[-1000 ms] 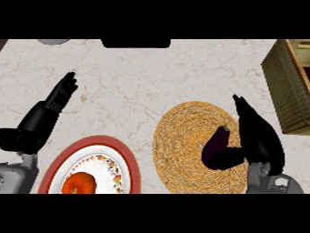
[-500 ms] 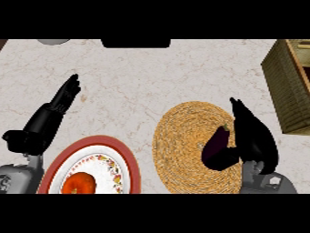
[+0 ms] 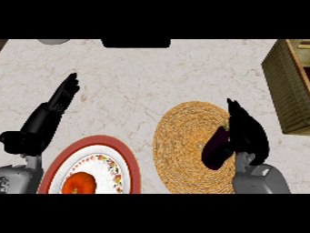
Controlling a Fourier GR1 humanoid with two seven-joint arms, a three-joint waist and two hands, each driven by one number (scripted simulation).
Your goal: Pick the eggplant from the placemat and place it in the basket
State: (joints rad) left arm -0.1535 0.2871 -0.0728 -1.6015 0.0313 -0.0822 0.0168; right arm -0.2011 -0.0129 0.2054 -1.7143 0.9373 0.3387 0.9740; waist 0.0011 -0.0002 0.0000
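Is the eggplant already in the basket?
No, the eggplant lies on the woven placemat, apart from the basket at the counter's right edge.

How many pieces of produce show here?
2: the eggplant on the woven placemat, right; a red-orange tomato on the patterned plate, lower left. The basket interior is mostly hidden.

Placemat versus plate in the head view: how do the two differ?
The placemat is woven, tan straw; the plate is white with a red rim and a flowered band. The placemat carries the dark purple eggplant; the plate carries an orange-red fruit. The placemat lies to the robot's right, the plate to its left. Both are round and lie flat on the counter.
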